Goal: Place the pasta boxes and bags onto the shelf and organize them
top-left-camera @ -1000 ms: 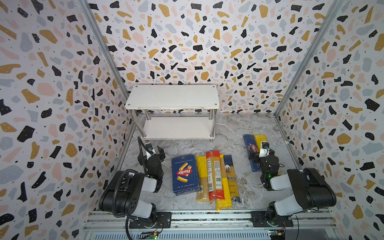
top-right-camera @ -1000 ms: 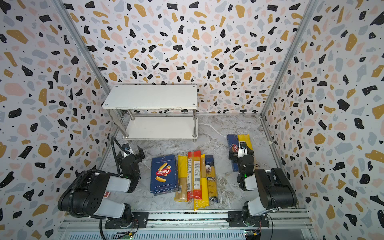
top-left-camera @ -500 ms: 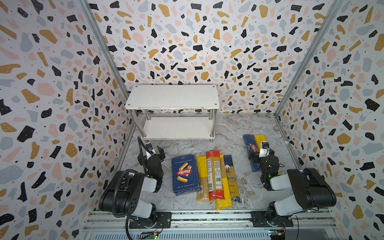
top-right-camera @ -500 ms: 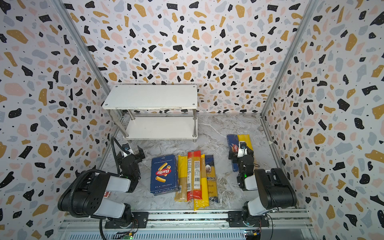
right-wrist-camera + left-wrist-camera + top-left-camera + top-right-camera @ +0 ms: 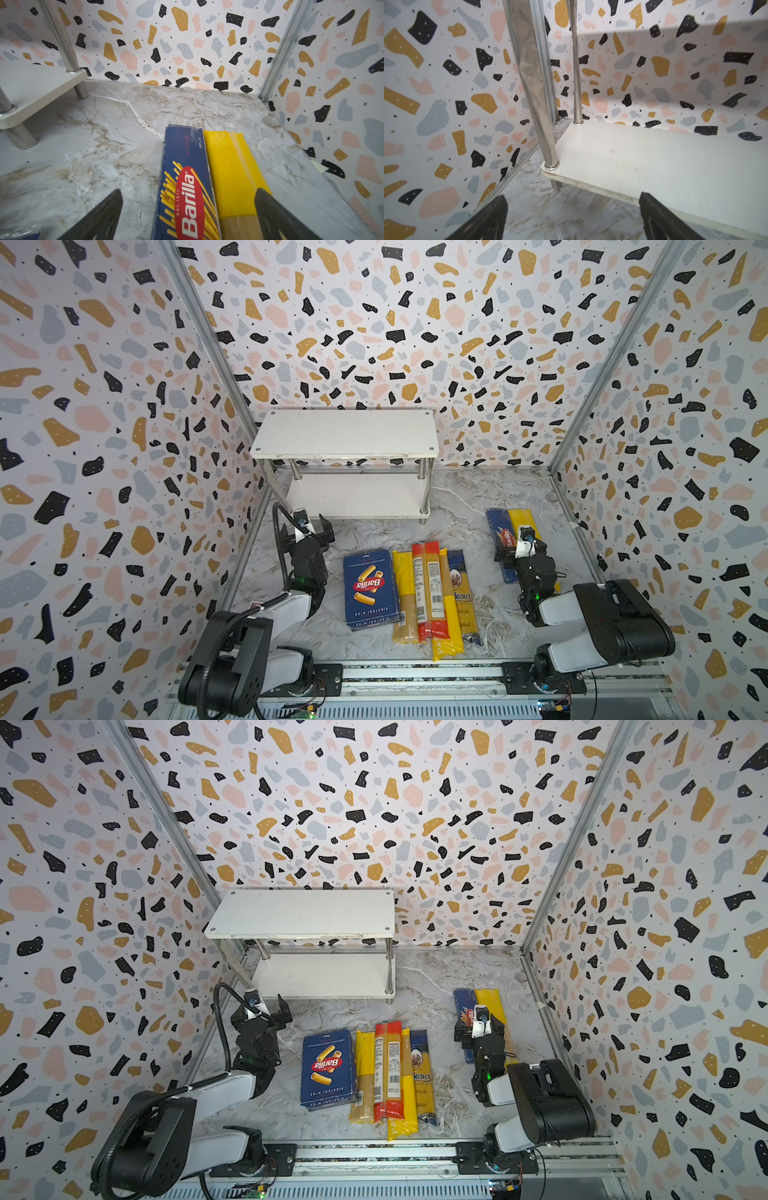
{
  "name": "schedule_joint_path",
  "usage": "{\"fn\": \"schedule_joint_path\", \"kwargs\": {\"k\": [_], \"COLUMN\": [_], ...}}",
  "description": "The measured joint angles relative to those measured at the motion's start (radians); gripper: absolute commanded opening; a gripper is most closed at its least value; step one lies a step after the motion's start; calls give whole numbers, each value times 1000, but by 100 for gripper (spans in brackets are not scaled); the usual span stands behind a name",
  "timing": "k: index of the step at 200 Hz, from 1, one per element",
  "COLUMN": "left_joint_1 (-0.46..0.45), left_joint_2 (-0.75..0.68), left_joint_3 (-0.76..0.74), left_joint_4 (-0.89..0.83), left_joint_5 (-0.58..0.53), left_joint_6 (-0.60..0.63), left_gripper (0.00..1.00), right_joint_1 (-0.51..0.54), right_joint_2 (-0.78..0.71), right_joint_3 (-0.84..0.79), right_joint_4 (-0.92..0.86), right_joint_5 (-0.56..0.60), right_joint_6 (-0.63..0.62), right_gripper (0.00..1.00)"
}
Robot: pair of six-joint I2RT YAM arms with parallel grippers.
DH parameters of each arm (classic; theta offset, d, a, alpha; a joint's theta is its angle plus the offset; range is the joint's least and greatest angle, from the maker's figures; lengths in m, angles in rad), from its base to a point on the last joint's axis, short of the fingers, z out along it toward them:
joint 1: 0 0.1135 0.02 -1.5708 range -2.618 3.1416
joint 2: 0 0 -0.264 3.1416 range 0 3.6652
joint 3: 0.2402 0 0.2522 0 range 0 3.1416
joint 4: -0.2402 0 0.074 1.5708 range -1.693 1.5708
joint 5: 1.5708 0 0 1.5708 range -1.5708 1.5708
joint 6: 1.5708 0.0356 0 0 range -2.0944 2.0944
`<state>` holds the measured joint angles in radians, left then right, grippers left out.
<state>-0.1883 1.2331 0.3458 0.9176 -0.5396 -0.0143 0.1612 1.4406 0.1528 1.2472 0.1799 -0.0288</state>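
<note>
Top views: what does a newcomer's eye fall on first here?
The loud terrazzo walls, then the white shelf at the back, both boards bare. In front of it, the blue rigatoni box lies beside a row of spaghetti bags on the marble floor; at the right, the open right pincer hangs over a spaghetti box.

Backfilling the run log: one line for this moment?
left gripper: open, empty, near shelf | right gripper: open, empty, above spaghetti box, yellow bag | rigatoni box, four bags: tabletop, centre | shelved: none
</note>
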Motion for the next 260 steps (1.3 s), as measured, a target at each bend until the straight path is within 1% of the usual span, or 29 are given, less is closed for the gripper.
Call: {"fn": "schedule_joint_path", "kwargs": {"k": [14, 22, 42, 53, 65, 77, 93, 113, 127, 136, 157, 170, 182, 204, 226, 245, 260], "left_joint_1": [-10, -11, -23, -35, -67, -106, -151, -177, -194, -209, -244, -262, -277, -296, -312, -314, -317], "left_joint_2": [-26, -29, -24, -22, -22, -25, -26, -26, -35, -56, -116, -156, -193, -267, -362, -438, -463], "left_joint_3": [40, 69, 149, 188, 217, 237, 277, 365, 418, 439, 455, 455, 450, 415, 352, 322, 323], "left_joint_4": [-66, -110, -240, -313, -379, -440, -553, -727, -820, -884, -1009, -1081, -1135, -1208, -1268, -1324, -1348], "left_joint_5": [4, 6, 8, 4, -3, -3, -4, -4, -8, -14, -14, 5, 26, 72, 120, 138, 137], "left_joint_6": [-18, -35, -88, -116, -144, -174, -220, -295, -340, -370, -435, -479, -514, -578, -643, -686, -704], "left_gripper": [99, 100, 97, 98, 100, 100, 100, 99, 99, 99, 98, 97, 95, 92, 92, 92, 92], "right_joint_1": [29, 40, 70, 100, 158, 209, 259, 307, 346, 369, 412, 436, 463, 542, 626, 668, 681], "right_joint_2": [-63, -80, -80, -80, -79, -68, -39, -27, -56, -87, -172, -211, -231, -228, -198, -161, -132], "right_joint_3": [51, 119, 303, 367, 429, 494, 603, 712, 743, 750, 750, 750, 750, 750, 750, 756, 767], "right_joint_4": [-127, -226, -425, -503, -621, -755, -938, -1120, -1208, -1258, -1345, -1371, -1388, -1411, -1412, -1412, -1412], "right_joint_5": [61, 98, 178, 261, 373, 441, 480, 486, 451, 400, 223, 117, 42, -79, -185, -241, -270], "right_joint_6": [3, 19, 68, 102, 161, 208, 256, 294, 310, 321, 358, 381, 402, 436, 473, 490, 499], "right_gripper": [99, 99, 99, 99, 99, 99, 99, 99, 99, 99, 99, 99, 99, 99, 99, 99, 99]}}
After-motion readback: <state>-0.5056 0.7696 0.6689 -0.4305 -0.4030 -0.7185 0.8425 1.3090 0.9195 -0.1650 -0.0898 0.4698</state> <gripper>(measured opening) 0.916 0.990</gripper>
